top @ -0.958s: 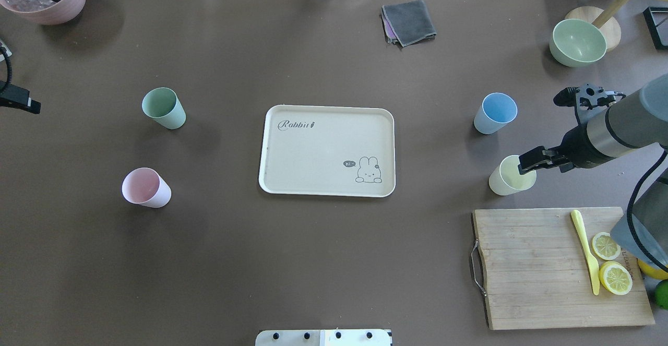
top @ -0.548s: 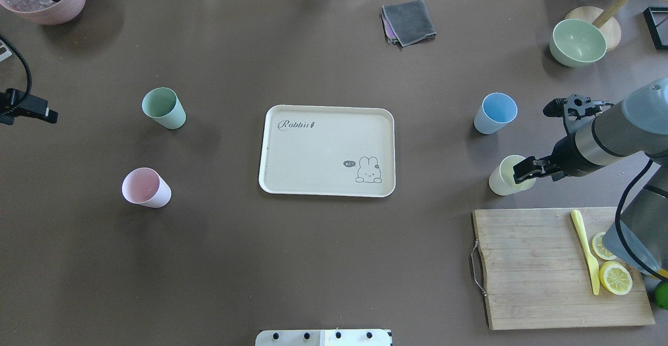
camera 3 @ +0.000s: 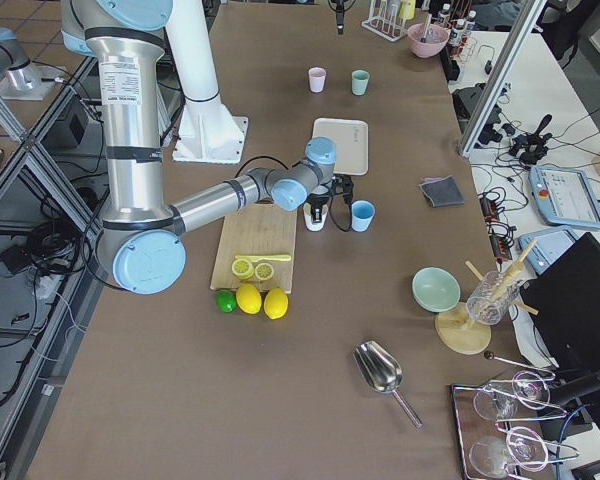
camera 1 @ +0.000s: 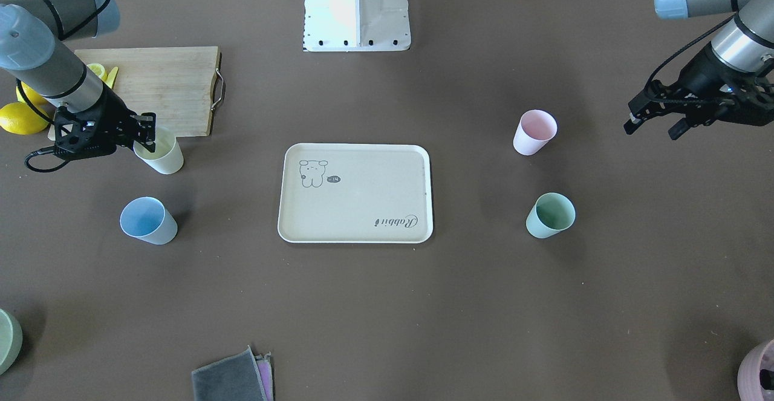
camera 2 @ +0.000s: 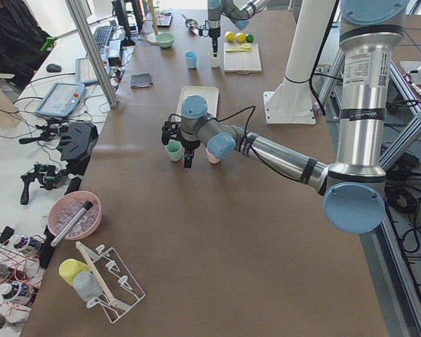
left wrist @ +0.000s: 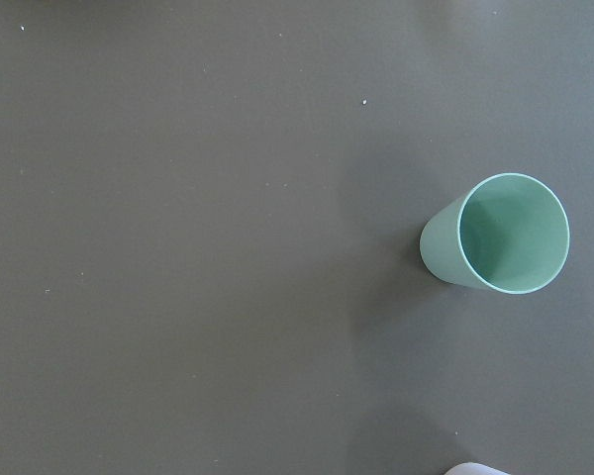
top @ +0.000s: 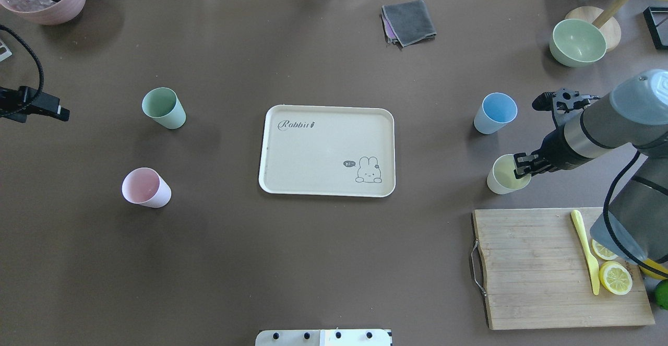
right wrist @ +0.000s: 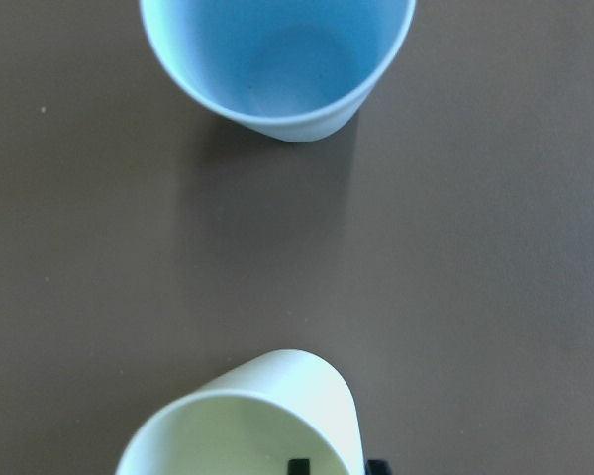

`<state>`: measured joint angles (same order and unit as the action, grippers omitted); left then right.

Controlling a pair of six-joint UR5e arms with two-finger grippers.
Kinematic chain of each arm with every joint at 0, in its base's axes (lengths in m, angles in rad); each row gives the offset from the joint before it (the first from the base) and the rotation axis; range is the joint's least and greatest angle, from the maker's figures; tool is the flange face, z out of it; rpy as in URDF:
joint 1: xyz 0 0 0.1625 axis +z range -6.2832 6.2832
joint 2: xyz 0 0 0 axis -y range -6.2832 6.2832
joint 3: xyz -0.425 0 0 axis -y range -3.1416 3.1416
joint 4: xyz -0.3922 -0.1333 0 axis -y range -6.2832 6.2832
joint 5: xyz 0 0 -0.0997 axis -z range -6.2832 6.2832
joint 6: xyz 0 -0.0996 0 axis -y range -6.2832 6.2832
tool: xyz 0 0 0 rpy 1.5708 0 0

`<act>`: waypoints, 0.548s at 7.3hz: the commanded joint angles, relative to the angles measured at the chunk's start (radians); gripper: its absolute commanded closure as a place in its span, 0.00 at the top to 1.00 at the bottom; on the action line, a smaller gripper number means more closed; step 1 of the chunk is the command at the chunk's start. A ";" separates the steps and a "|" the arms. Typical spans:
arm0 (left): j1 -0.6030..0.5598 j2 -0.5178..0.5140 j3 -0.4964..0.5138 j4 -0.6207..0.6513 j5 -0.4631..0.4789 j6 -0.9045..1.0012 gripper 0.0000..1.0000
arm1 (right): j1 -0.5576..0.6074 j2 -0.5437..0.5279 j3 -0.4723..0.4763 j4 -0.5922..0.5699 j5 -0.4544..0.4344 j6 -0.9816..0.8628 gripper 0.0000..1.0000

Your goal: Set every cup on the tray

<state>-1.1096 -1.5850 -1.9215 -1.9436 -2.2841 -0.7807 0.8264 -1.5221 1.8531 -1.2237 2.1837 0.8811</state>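
Across the worktop [camera 1: 387,316], facing the robot: found the tray [camera 1: 363,201] bare in the middle, with all four cups off it. Placed the yellow cup [camera 1: 162,158] just off a corner of the cutting board [camera 1: 163,83], the blue cup [camera 1: 148,221] near it, and the pink cup [camera 1: 534,133] and green cup [camera 1: 549,216] well apart on the tray's other side. Caught the right jaws down at the yellow cup's rim. Caught the left jaws hanging clear of the pink cup, parted and empty.

Overhead: read the same layout, with the right jaws over one wall of the yellow cup and the left jaws only at the frame edge, well short of the green cup.

Side views: learned nothing about how far either jaws stood open.

Left wrist: saw the green cup, upright on bare worktop, and a sliver of the pink cup at the bottom edge.

Right wrist: saw one fingertip [right wrist: 297,467] inside the yellow cup and the other just outside its wall, with a sliver of gap on the inner side. Judged the right jaws parted astride the wall, clamping nothing yet.

Judged the first pick barely begun. Feared a pivot or slip of so light and tapered a cup under a one-wall pinch. Feared also a tip-over from an off-centre closing shove, and a knock to the blue cup close by on any loose swing toward the tray.
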 commanded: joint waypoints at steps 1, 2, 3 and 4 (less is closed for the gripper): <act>0.004 -0.013 -0.001 0.000 -0.001 -0.012 0.97 | 0.087 0.022 0.009 -0.002 0.126 -0.001 0.00; 0.004 -0.013 0.001 0.000 0.000 -0.011 0.97 | 0.115 0.046 0.015 -0.017 0.154 0.001 0.00; 0.004 -0.012 0.010 -0.001 0.005 0.003 0.97 | 0.119 0.096 0.017 -0.061 0.168 0.002 0.00; 0.017 -0.012 0.006 -0.001 0.006 -0.008 0.97 | 0.100 0.173 0.015 -0.109 0.156 0.087 0.00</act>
<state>-1.1025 -1.5970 -1.9156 -1.9445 -2.2808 -0.7848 0.9333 -1.4276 1.8679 -1.2796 2.3367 0.9039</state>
